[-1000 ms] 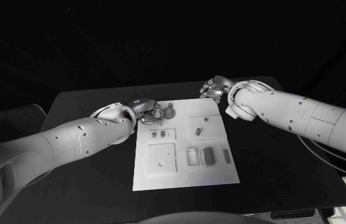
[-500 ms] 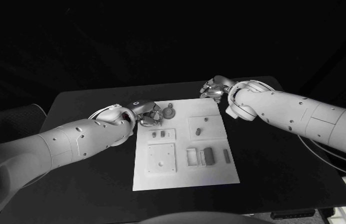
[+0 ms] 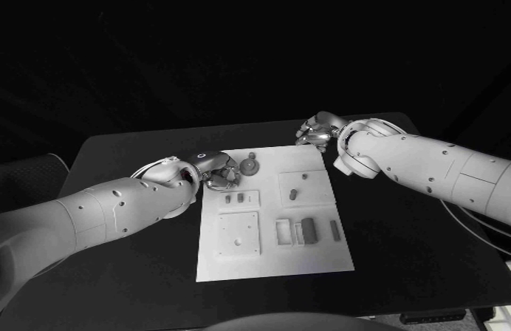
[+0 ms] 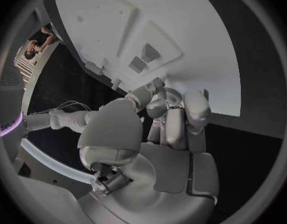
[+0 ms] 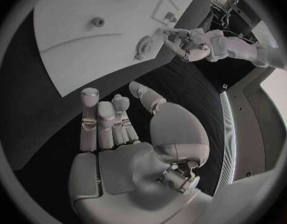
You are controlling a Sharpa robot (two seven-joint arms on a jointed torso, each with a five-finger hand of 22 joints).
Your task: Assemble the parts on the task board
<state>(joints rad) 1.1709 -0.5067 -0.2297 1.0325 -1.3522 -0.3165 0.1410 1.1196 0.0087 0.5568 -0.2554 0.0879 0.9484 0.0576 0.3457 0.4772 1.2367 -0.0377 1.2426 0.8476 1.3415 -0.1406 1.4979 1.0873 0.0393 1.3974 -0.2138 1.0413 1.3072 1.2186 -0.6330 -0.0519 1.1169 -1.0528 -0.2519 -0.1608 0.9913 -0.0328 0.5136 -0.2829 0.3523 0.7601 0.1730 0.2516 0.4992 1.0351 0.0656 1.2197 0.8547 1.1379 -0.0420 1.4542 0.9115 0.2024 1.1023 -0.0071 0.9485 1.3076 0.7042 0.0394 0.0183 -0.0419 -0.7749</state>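
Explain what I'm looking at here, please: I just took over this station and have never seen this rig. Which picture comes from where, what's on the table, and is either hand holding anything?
This is a robot with two white arms, each ending in a silver many-fingered hand. The head view looks down from the robot's head at a black table. On it lies the white rectangular task board, with small grey parts such as a round toothed disc near its far edge and a dark rectangular block nearer the robot. The two round pictures come from cameras at the wrists, behind each hand. The left hand is at the board's far left corner, fingers curled close to the disc; whether it grips anything I cannot tell. The right hand is beside the board's far right corner, fingers apart, holding nothing.
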